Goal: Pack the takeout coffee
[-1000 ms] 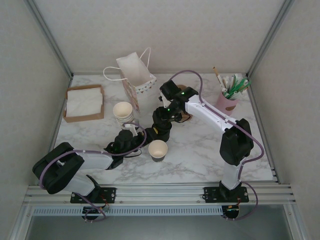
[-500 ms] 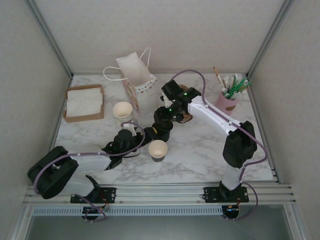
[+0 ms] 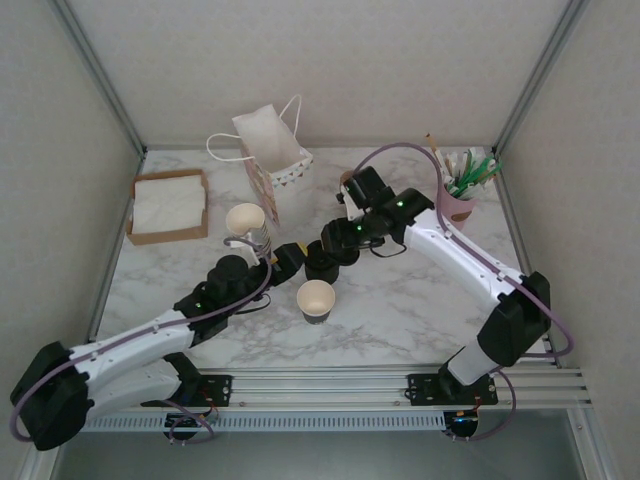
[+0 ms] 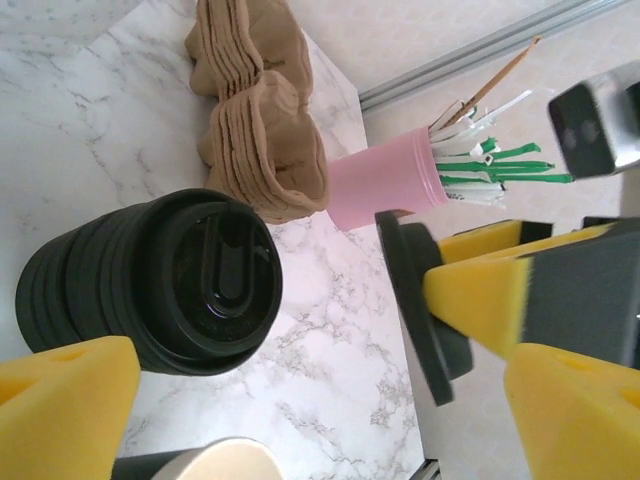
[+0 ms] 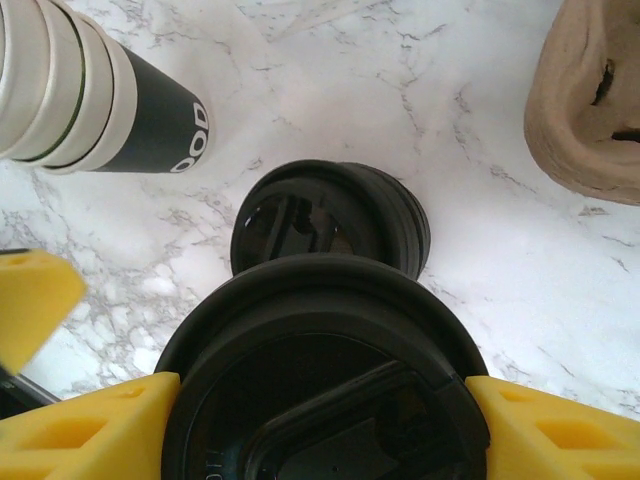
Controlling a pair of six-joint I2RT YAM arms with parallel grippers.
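Observation:
A small paper cup (image 3: 316, 300), cream above and dark below, stands open on the marble with no lid on it; its rim (image 4: 205, 460) shows in the left wrist view. Just behind it is a stack of black lids (image 3: 324, 264) (image 4: 150, 280) (image 5: 330, 225). My right gripper (image 3: 336, 238) (image 5: 322, 392) is shut on one black lid (image 5: 320, 370) (image 4: 418, 300) and holds it just above that stack. Left of the stack, my left gripper (image 3: 288, 258) (image 4: 320, 400) is open, with the stack by its left finger and nothing gripped.
A tall stack of lidless cream cups (image 3: 247, 226) (image 5: 60, 90) stands left of the lids. Behind are a white paper bag (image 3: 272, 152), brown pulp carriers (image 4: 265, 140) (image 5: 595, 100) and a pink cup of stirrers (image 3: 458, 198) (image 4: 385, 180). A napkin box (image 3: 168, 205) sits far left.
My right arm has swung its elbow to the right, its gripper still over the lid stack. The left arm has drawn back, bringing its gripper up and to the left of the stack.

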